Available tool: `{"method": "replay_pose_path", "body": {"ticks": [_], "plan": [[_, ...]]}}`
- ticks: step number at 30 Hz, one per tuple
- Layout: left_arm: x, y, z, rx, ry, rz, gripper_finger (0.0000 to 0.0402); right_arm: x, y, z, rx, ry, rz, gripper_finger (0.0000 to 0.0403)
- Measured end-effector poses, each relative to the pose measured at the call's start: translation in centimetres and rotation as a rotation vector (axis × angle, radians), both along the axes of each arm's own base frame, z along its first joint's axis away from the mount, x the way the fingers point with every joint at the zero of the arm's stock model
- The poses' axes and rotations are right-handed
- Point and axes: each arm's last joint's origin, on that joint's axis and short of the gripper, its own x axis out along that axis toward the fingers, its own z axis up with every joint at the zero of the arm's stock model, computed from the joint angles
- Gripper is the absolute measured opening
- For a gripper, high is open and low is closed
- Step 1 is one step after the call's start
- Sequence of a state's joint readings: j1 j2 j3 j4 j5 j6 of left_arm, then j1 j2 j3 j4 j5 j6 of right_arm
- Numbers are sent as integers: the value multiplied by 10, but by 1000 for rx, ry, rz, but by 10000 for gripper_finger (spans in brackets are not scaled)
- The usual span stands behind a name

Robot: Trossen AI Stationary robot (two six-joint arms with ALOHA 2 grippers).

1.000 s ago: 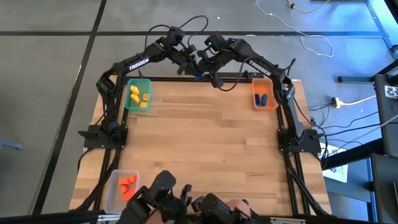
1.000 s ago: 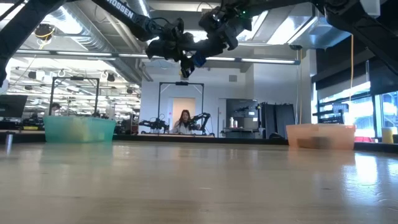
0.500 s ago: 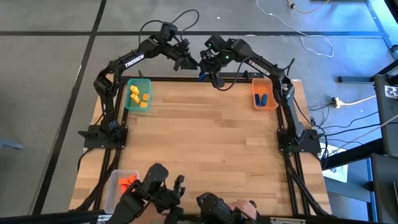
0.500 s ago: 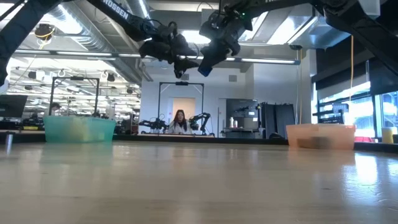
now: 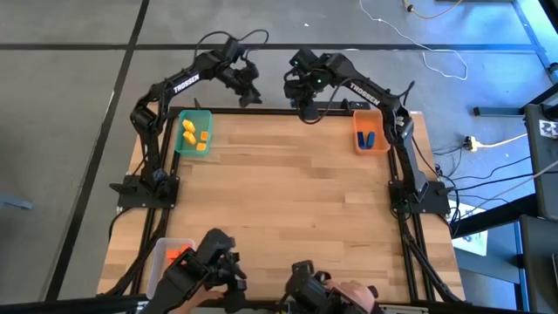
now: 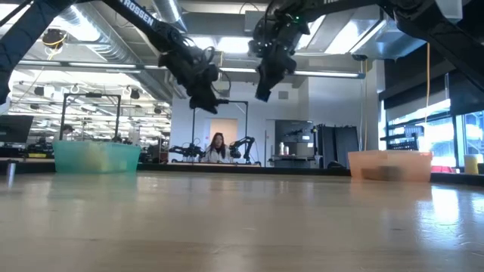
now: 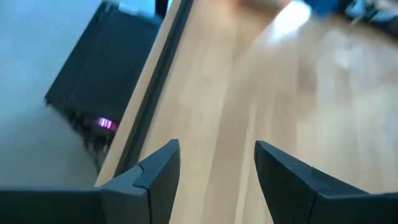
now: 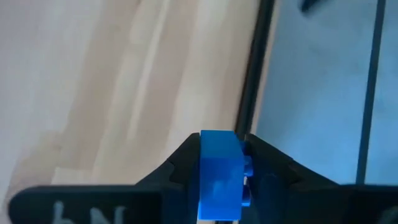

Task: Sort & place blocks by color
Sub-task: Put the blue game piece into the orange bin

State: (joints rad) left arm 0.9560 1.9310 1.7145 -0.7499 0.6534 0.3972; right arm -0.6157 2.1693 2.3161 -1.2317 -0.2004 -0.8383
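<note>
While the left gripper (image 7: 214, 180) gapes empty over pale wood, the right gripper (image 8: 219, 180) pinches a glossy blue brick (image 8: 219, 171).

Green bin (image 5: 193, 133) (orange bin (image 5: 370, 131) opposite)

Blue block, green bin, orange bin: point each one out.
blue block (image 8: 219, 174), right wrist view: its broad face between the right gripper's fingers.
green bin (image 5: 193, 133), high view: its floor among the yellow blocks.
orange bin (image 6: 389, 160), low view: its front wall.

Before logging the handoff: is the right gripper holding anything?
Yes. The right gripper is shut on a blue block, clamped between its fingers.
</note>
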Motion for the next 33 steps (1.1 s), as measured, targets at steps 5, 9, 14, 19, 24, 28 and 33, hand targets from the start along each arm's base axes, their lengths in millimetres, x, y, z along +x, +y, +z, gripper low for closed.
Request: {"method": "replay_pose_path", "body": {"ticks": [5,9,14,19,24,28,33], "plan": [[-5,-4,-6,-14,99,14,193,-10,-6,-2,-41,97,-118,101],[-5,-6,-7,-31,108,10,193,-21,-15,-3,-72,172,-210,100],[-4,-6,-7,-36,107,9,192,-36,-30,-2,-73,196,-287,102],[-6,-8,-8,-57,126,11,192,-61,-48,3,-85,225,-390,101],[-6,-11,-10,-83,146,6,192,-105,-69,3,43,298,-590,102],[-5,-12,-10,-85,145,-2,192,-139,-85,-3,244,289,-816,102],[-4,-13,-10,-85,150,-4,192,-170,-102,-26,348,337,-1025,102]]}}
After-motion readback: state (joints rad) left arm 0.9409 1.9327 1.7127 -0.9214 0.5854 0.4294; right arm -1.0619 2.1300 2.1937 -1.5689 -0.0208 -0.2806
